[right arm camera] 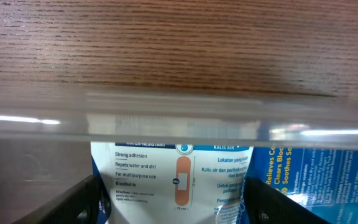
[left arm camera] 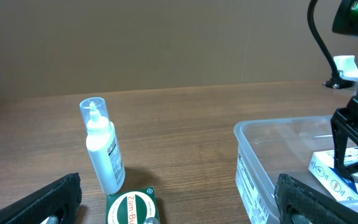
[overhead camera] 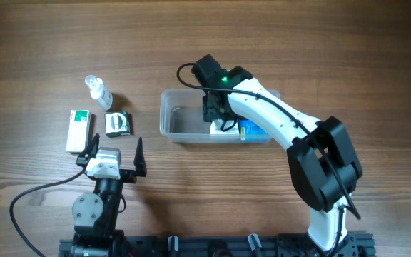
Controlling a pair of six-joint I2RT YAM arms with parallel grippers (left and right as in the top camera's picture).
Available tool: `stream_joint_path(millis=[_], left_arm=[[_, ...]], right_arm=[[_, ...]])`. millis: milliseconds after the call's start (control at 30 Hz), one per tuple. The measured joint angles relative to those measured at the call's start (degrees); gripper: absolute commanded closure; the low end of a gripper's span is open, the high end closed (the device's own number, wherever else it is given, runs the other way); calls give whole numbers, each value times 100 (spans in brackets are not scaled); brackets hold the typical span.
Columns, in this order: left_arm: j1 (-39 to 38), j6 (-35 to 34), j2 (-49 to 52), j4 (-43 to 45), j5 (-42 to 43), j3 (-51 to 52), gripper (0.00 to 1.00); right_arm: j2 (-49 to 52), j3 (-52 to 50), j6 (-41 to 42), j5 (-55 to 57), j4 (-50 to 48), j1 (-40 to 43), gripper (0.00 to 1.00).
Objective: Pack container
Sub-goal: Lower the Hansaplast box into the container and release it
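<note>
The clear plastic container stands at mid table; its near wall shows in the left wrist view and its rim crosses the right wrist view. My right gripper reaches down inside it, with a finger against each side of a white plaster box, and is still part open. A blue box lies beside it in the container. My left gripper is open and empty, near the front edge, apart from the loose items.
A small clear spray bottle stands upright at the left, also in the left wrist view. A green Zam-Buk box lies in front of it. A white and green box lies further left.
</note>
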State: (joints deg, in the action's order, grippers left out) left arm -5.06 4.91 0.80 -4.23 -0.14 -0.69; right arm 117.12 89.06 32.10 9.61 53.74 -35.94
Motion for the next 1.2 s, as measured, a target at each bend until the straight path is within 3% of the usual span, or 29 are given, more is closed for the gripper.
stream_joint_path(millis=[167,233,267,333,367,1033,1200], left_arm=[[0,0,0,0,0,0,0],[0,0,0,0,0,0,0],[0,0,0,0,0,0,0],[0,0,0,0,0,0,0],[0,0,0,0,0,0,0],[0,0,0,0,0,0,0],[0,0,0,0,0,0,0]], right_arm=[[-50,455,-157,59,81,0,20],[-101,468,-160,63,103,0,30],[-203,476,-177,76,151,0,43],[-354,498,-195,83,319,0,83],[-393,509,-219,74,492,0,96],[-422,369,-199,-341,892,0,96],[-422,184,-181,-361,468,0,96]])
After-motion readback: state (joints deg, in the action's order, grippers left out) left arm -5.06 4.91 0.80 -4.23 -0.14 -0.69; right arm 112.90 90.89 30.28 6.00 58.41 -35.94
